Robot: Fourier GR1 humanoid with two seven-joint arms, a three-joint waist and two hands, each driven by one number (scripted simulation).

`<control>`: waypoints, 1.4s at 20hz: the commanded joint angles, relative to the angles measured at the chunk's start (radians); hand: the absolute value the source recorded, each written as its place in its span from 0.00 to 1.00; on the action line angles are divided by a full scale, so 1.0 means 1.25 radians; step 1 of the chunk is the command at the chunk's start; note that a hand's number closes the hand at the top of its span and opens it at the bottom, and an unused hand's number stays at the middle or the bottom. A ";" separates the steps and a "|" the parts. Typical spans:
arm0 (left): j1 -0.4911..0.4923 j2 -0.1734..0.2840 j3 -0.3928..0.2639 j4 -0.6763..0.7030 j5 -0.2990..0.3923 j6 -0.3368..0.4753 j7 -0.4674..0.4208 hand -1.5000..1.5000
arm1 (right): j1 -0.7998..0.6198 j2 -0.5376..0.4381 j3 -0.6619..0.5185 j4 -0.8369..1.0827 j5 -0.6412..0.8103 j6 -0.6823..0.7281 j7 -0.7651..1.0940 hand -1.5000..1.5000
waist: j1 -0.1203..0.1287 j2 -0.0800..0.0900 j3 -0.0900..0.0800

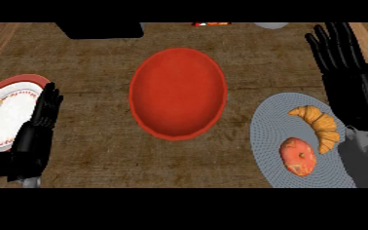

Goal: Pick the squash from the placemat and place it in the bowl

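Wooden counter, seen steeply from above. At centre, red bowl, oval in outline, nothing inside. At four o'clock from the bowl, grey round placemat, cut by the lower right edge. On the placemat, orange-pink squash toward the lower part, lying apart from the bowl; just beside it at one o'clock, golden croissant, curved, nearly touching the squash.

At nine o'clock from the bowl, white plate with red rim, partly out of view; small red marks along the rim, too small to read. At twelve o'clock, top edge: black block, a red-and-white item with no legible lettering, and a grey rounded object, all cropped.

Left hand at the lower left, fingers straight and together, pointing to twelve o'clock, overlapping the plate's edge, holding nothing. Right hand at the upper right, fingers straight and spread, pointing up, empty, above the placemat's far side at twelve o'clock from the croissant.
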 commanded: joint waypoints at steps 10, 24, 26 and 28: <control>-0.123 0.028 0.137 0.040 0.100 -0.047 0.032 0.50 | 0.142 0.028 0.165 -0.125 0.381 -0.247 -0.007 0.00 | -0.039 -0.025 -0.017; -0.167 0.038 0.155 0.067 0.102 -0.085 0.045 0.50 | 0.513 -0.225 0.235 -0.582 0.826 -0.244 0.356 0.00 | -0.024 -0.020 -0.018; -0.171 0.026 0.150 0.077 0.094 -0.078 0.037 0.50 | 0.555 -0.267 0.224 -0.635 0.837 -0.185 0.437 0.00 | -0.026 -0.018 -0.018; -0.150 0.032 0.161 0.069 0.100 -0.091 0.019 0.50 | 0.564 -0.340 0.200 -0.653 0.820 -0.102 0.501 0.00 | -0.017 -0.018 -0.020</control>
